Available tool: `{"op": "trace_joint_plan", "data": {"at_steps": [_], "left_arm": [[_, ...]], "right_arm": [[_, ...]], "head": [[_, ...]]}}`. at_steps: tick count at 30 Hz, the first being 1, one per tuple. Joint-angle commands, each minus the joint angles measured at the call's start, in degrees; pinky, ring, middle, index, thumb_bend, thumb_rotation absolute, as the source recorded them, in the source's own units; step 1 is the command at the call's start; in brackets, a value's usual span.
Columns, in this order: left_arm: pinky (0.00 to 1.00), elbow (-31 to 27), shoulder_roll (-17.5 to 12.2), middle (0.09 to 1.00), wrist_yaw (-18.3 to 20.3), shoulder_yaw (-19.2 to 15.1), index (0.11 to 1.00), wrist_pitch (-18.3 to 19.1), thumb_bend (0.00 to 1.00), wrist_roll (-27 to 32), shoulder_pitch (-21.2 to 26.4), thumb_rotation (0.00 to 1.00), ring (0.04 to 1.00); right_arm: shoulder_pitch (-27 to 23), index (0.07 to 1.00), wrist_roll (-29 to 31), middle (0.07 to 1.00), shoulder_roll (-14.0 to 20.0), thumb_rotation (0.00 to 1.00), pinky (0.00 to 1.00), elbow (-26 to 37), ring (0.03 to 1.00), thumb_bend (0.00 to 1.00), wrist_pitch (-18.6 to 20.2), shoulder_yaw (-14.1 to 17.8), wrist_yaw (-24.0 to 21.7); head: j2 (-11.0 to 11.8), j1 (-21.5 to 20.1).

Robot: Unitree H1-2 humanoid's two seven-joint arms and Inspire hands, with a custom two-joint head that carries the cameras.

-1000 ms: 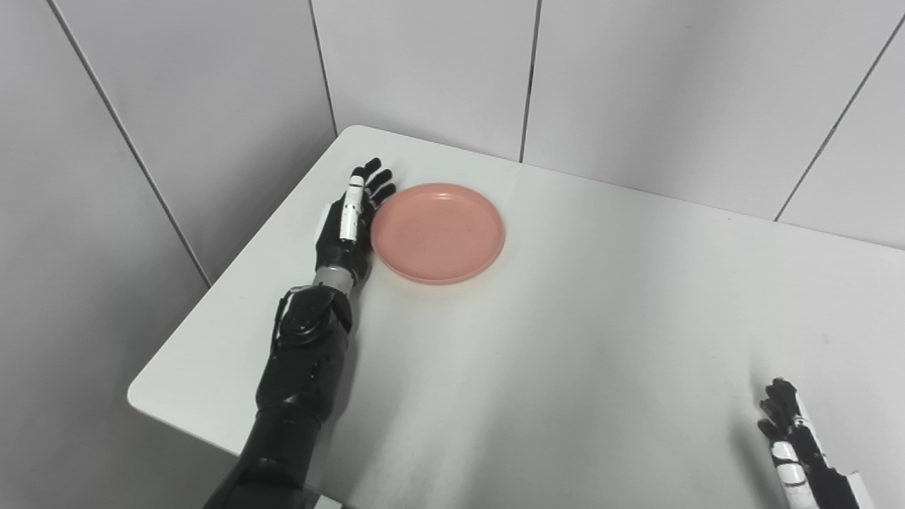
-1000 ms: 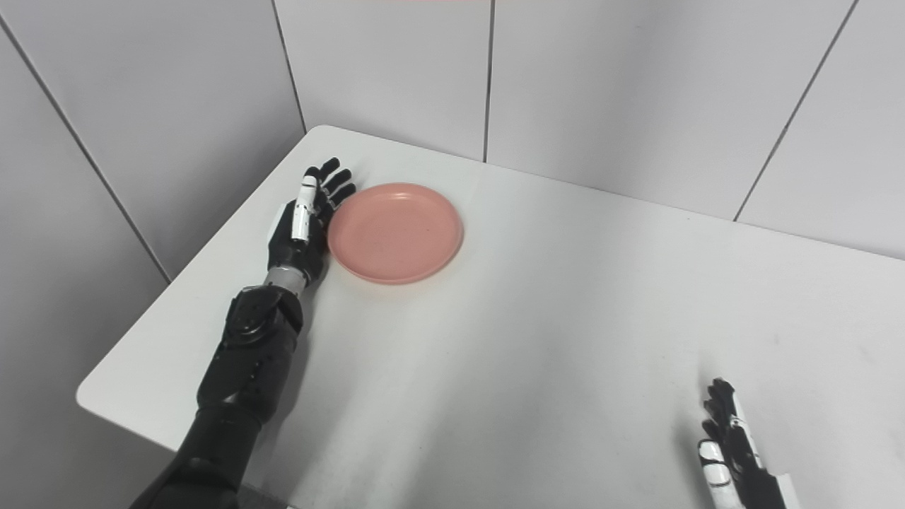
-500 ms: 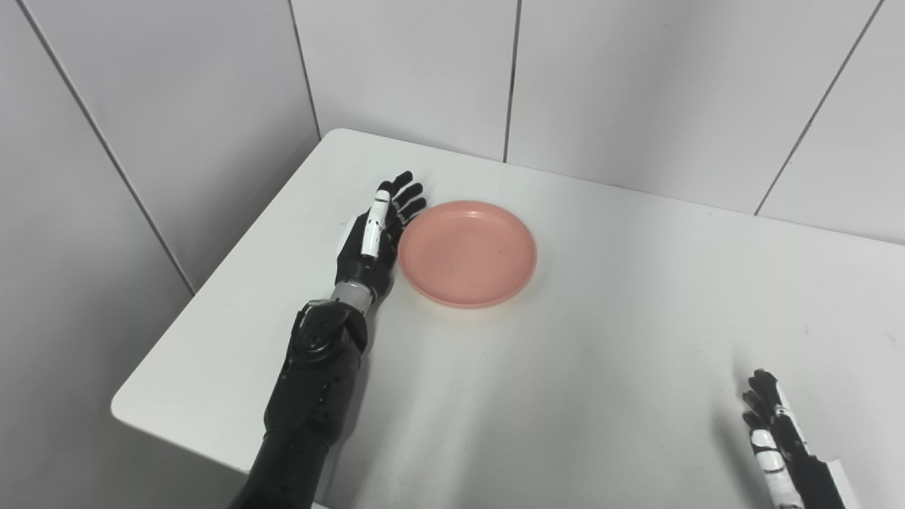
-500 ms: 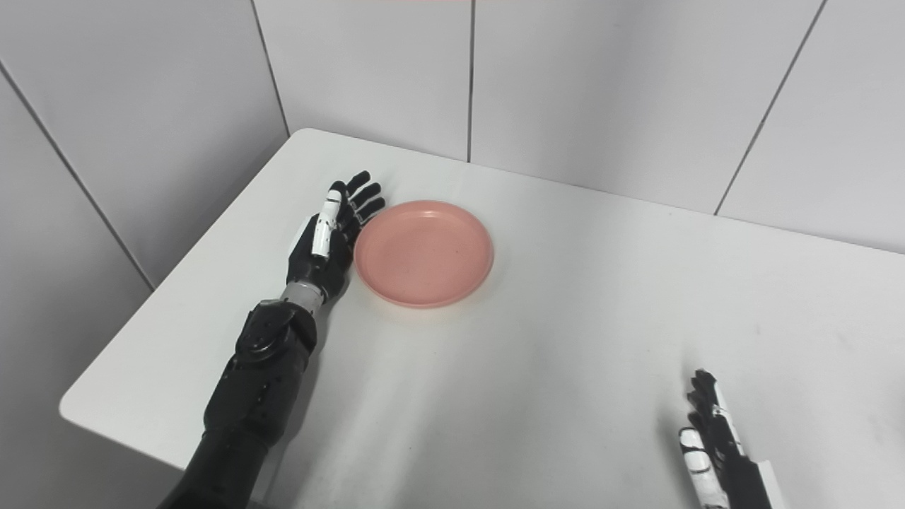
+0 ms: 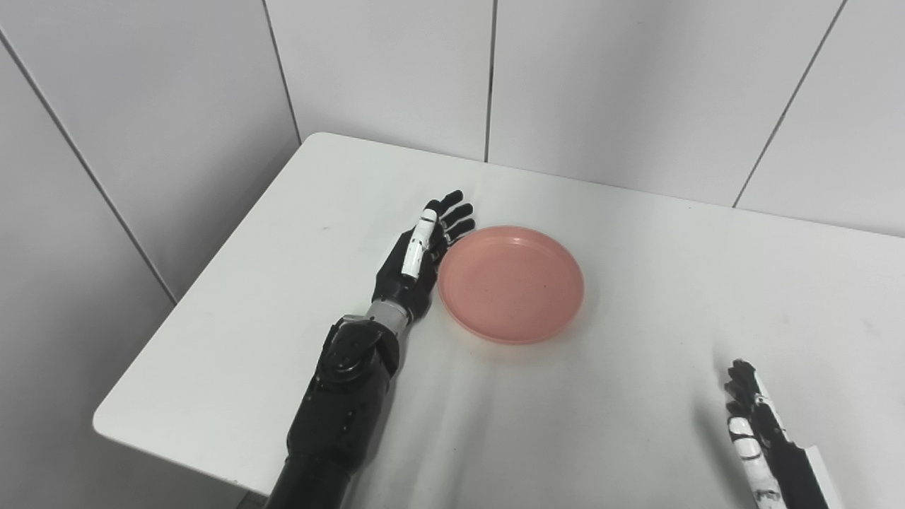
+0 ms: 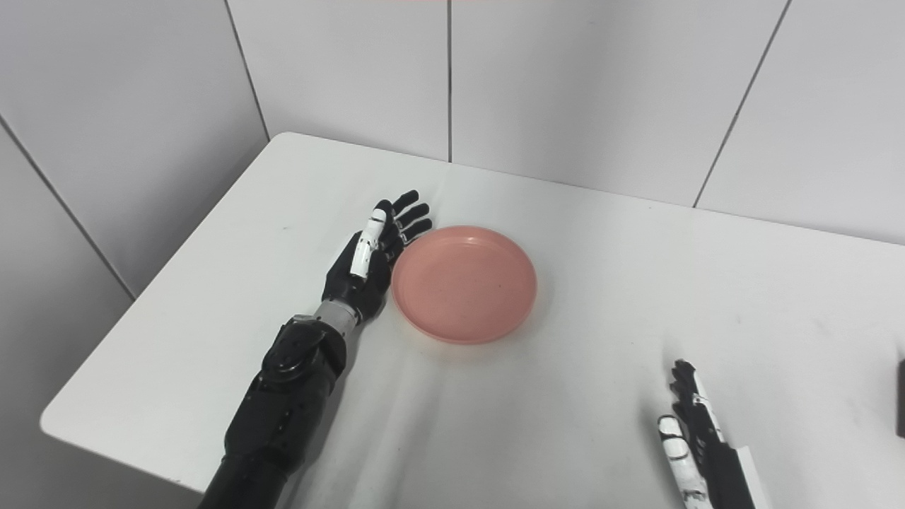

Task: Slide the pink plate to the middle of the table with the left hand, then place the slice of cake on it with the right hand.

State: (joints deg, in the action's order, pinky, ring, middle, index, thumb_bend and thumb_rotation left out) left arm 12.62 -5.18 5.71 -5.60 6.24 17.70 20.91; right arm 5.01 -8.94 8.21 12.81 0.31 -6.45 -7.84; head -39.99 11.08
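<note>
so the pink plate (image 5: 511, 283) sits flat on the white tabletop (image 5: 622, 396), a bit left of the middle and closer to the back wall than to the front edge. nothing on it, just the bare dish. the left hand (image 5: 417, 256) is stood on its edge right along the plate's left rim, fingers (image 5: 452, 212) stretched out straight and slightly fanned, pointing away toward the back wall. palm side faces the plate and looks like it's touching the rim, or as good as touching. it isn't gripping anything, just a flat open palm against the side. the black forearm runs down to the front left edge of the tabletop.

the right hand (image 6: 696, 442) is way over at the bottom right, well apart from the plate, resting low by the front edge with fingers straight and holding nothing. there's a sliver of something dark (image 6: 901, 398) at the far right edge in the right eye view, too cut off to tell what it is.
</note>
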Motion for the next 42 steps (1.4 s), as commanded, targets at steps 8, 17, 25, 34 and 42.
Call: {"op": "trace_joint_plan", "data": {"at_steps": [8, 17, 25, 34, 42], "left_arm": [[0.89, -1.51, 3.52, 0.895, 1.62, 3.4, 0.876, 4.41, 0.4, -0.39, -2.35, 1.0, 0.891], [0.88, -3.61, 4.71, 0.885, 4.93, 6.62, 0.87, 5.57, 0.42, -0.21, -4.79, 1.0, 0.879], [0.88, -6.07, 4.49, 0.892, 6.32, 9.37, 0.877, 6.41, 0.42, -1.09, -7.3, 1.0, 0.888], [0.88, -5.2, 3.99, 0.887, 6.47, 8.27, 0.871, 6.86, 0.43, -0.71, -8.02, 1.0, 0.889], [0.89, -3.93, 4.29, 0.893, 6.65, 7.02, 0.877, 7.39, 0.42, 1.43, -7.98, 1.0, 0.896]], "right_arm": [[0.23, 0.967, -1.25, 0.964, -0.63, 1.0, 0.94, 1.05, 0.951, 0.47, 2.64, -1.25, -0.08], [-0.25, 0.963, -3.16, 0.959, -1.56, 1.0, 0.94, 1.44, 0.953, 0.45, 4.01, -2.14, 0.41], [-0.37, 0.963, -4.18, 0.959, -2.23, 1.0, 0.94, 1.82, 0.954, 0.45, 5.11, -2.81, 0.78], [-0.42, 0.968, -5.58, 0.96, -2.51, 1.0, 0.94, 1.87, 0.954, 0.43, 5.43, -3.34, 1.33], [-1.16, 0.968, -4.34, 0.963, -3.52, 1.0, 0.94, 0.66, 0.953, 0.47, 5.34, -1.4, 2.58]], "head": [[-1.24, -3.02], [-2.41, -7.2], [-2.97, -10.94], [-3.35, -13.32], [-2.98, -20.88]]}}
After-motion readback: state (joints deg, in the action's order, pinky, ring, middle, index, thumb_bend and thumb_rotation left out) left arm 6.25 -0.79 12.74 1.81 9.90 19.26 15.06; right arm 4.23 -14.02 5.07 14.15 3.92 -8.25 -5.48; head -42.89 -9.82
